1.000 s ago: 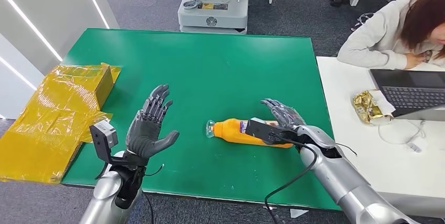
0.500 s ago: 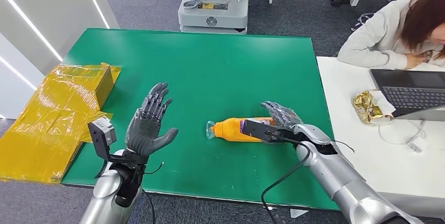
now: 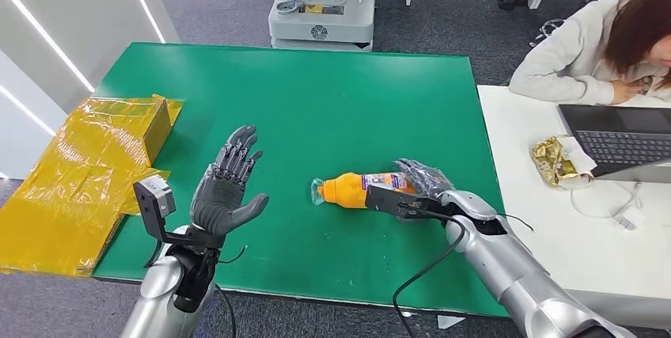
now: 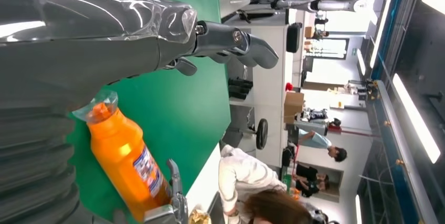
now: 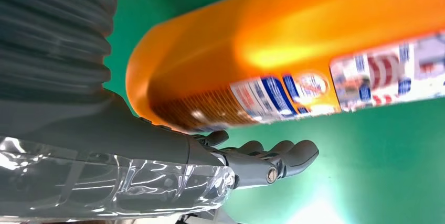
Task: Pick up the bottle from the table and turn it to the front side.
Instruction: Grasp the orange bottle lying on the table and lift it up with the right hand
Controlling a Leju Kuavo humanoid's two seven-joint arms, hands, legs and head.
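The right hand [image 3: 418, 187] is positioned at the base end of the bottle [image 3: 356, 190], with its fingers reaching over the far side of the body and the thumb [image 5: 173, 179] on the near side; in the right wrist view the orange body fills the space just above the palm. The right wrist view shows the fingers straight, not wrapped around the bottle, so the hand is judged not to be grasping it, although actual contact on the far side is hidden. This placement at the base leaves the label [image 3: 378, 180] and the neck exposed, which suits a rotation about the long axis. The bottle lies on its side on the green table [image 3: 316, 100], near the front edge and right of centre, with its clear-wrapped cap [image 3: 317, 192] pointing toward the left hand [image 3: 224, 191]. The bottle is resting on the mat. The left hand is released, palm turned sideways and fingers spread, hovering well apart from the cap end; this posture is probably a standby to receive or steady the bottle. Beyond the hands, a yellow-wrapped box [image 3: 87, 164] sits at the table's left edge, and a person [image 3: 601, 45] is seated at the adjoining white desk [image 3: 522, 132] with a laptop [image 3: 621, 140].
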